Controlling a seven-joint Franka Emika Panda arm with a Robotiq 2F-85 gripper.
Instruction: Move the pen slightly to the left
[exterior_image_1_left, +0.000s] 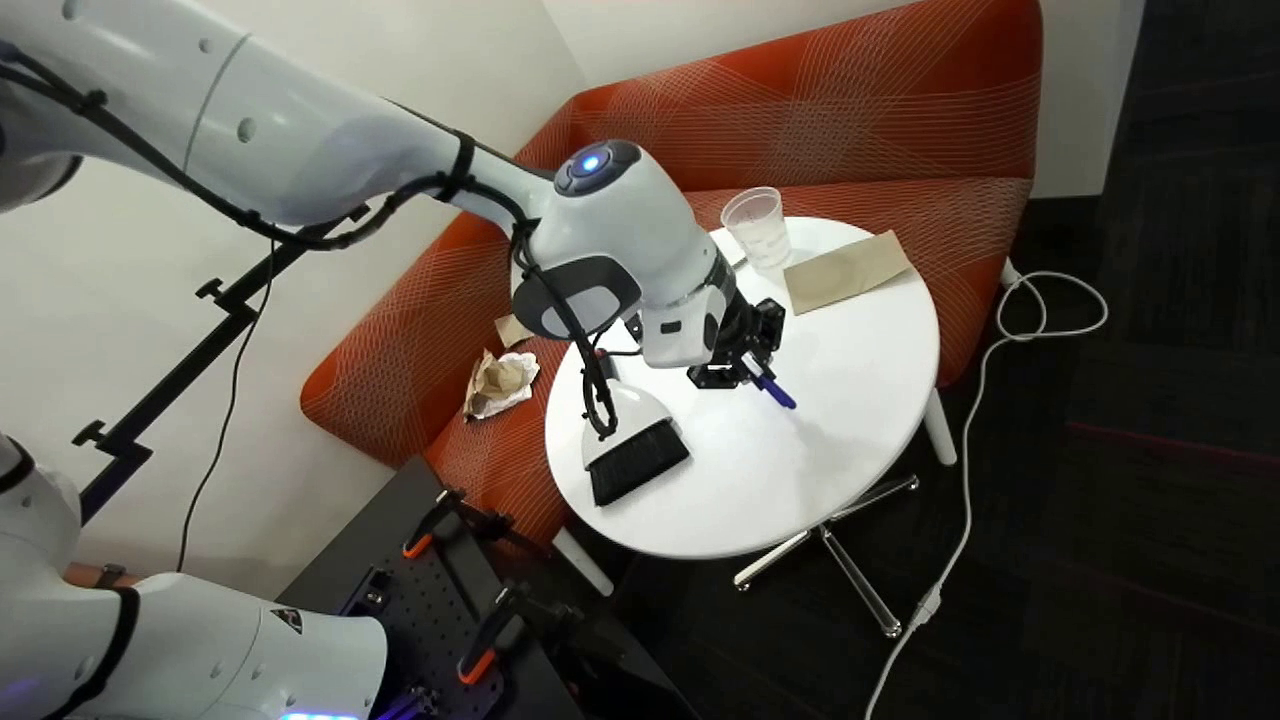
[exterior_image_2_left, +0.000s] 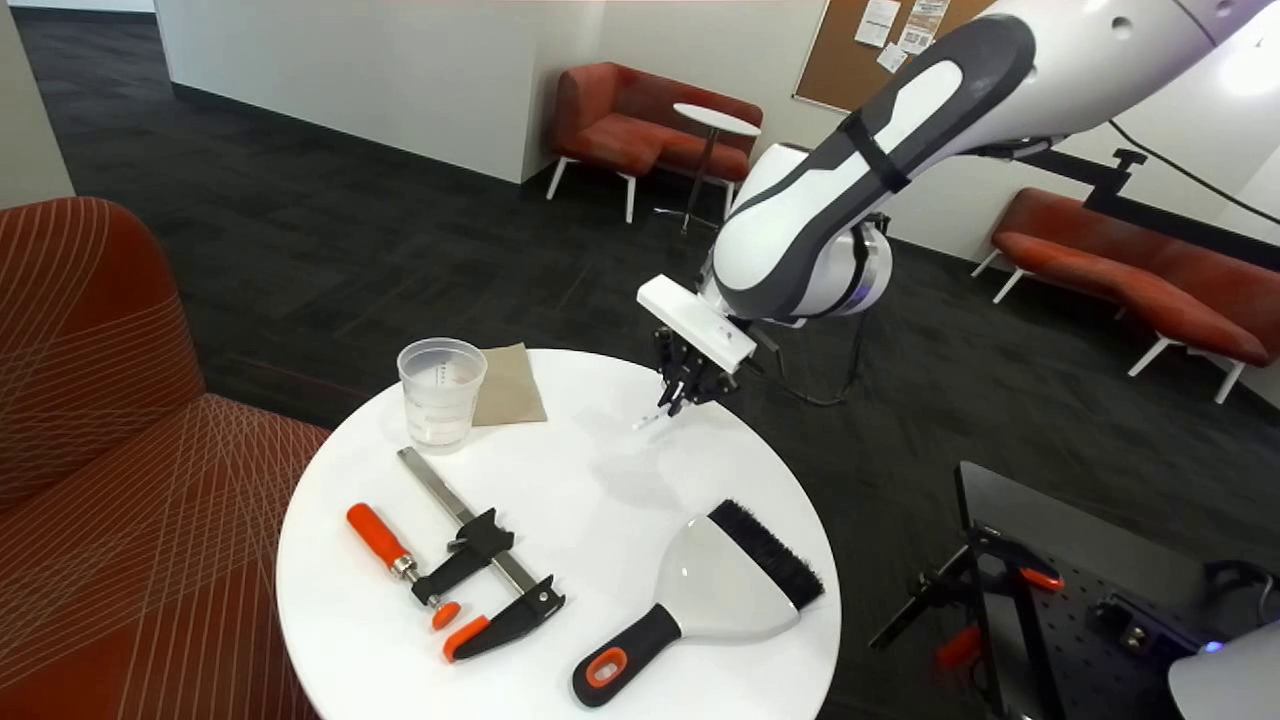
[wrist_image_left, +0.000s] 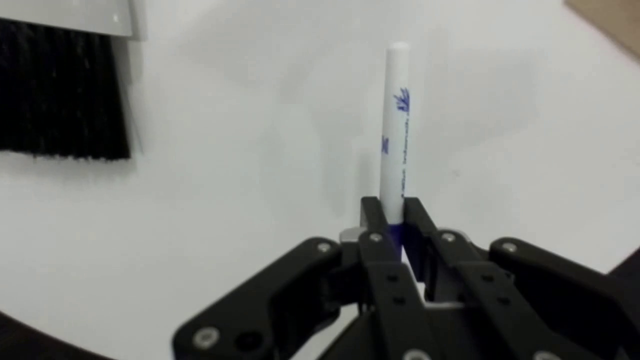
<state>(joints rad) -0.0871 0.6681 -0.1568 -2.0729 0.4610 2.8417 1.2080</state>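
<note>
Gripping the pen in the pincer, at lower centre of the wrist view. Standing narrow, at the width of the barrel, with both jaws against it, at the join of white and blue. Directing the pen's white end towards the top of that view. Pointing its blue end to the lower right in an exterior view, just right of centre. Holding it over the far part of the table in an exterior view, near the middle of the frame. Being unable to confirm contact between pen and table.

Finding on the table, in an exterior view: a clear cup, standing upright at left; brown paper, lying partly behind and right of it; a clamp with orange grips, lying at lower left; a brush with white body and black bristles, lying at lower centre. Finding crumpled paper on the red bench, at left of centre in an exterior view. Noting a white cable, running along the floor at right of the same frame.
</note>
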